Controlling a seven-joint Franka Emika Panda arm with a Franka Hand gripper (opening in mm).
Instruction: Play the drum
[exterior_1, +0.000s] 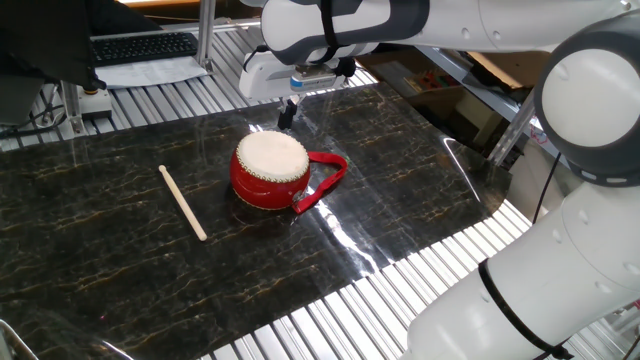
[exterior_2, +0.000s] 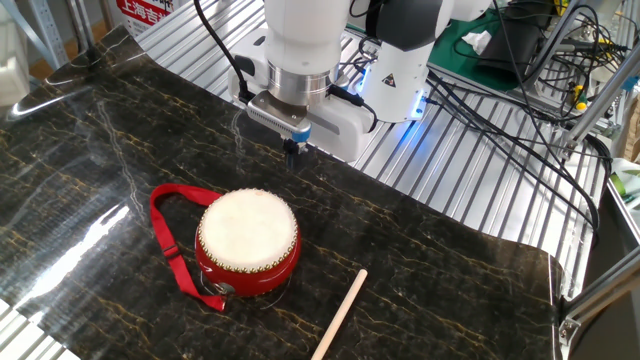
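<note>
In one fixed view, the drum (exterior_1: 271, 171) sits on the dark table (exterior_1: 420, 190), near the middle. It is round and red, with a pale skin on top and small studs round the rim. A red strap (exterior_1: 327, 182) loops out from its right side and lies flat on the table. The pincer (exterior_1: 287, 113) hangs from the white arm (exterior_1: 340, 25) just past the far edge of the drum. It points down and is up in the air, not touching the drum. Its two fingers look close together, with nothing between them. A thin pale stick (exterior_1: 183, 202) lies flat on the table to the left of the drum, well apart from it and from the pincer. In the other fixed view, the drum (exterior_2: 247, 243) is in front, near the bottom, and the pincer (exterior_2: 293, 152) is behind it and higher up. There is a clear gap of bare table (exterior_2: 80, 150) between the two. The fingers again look pressed together and hold nothing. Here the strap (exterior_2: 172, 240) curls out on the left side of the drum. The stick (exterior_2: 339, 312) lies to the right of the drum, near the bottom edge, not touching it.
</note>
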